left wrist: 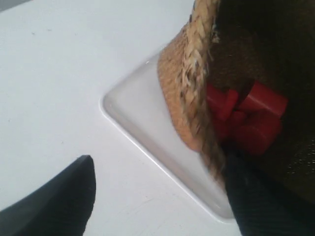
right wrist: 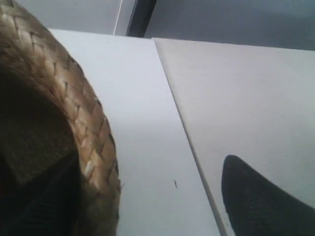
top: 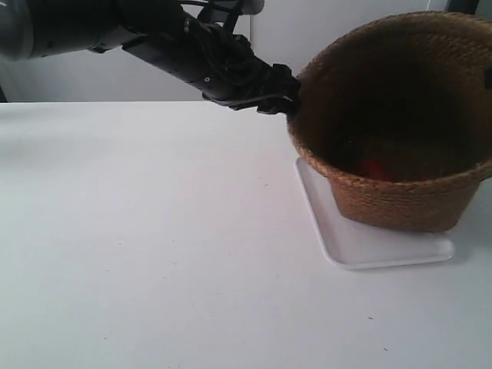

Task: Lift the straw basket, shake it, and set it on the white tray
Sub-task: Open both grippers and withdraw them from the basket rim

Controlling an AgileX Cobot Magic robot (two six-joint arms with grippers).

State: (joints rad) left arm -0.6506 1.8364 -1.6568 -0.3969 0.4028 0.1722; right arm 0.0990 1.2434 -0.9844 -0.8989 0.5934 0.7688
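Black left gripper [left wrist: 157, 162] jaws spread wide, straddling the braided rim of the large brown woven-straw basket [top: 400, 192], outer finger clear; right gripper [right wrist: 150, 167] likewise, gripping nothing; basket stands on flat white rectangular tray [top: 369, 250], 3 o'clock on white table [top: 154, 231]; red blocks [left wrist: 256, 113] inside.

Low exterior camera faces the straw basket [top: 400, 204]; both wrist cameras hug its rim

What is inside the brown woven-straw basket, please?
Several red cylindrical pieces lie on the brown woven-straw basket's dark floor. Its braided rim hides part of them, so their number cannot be told.
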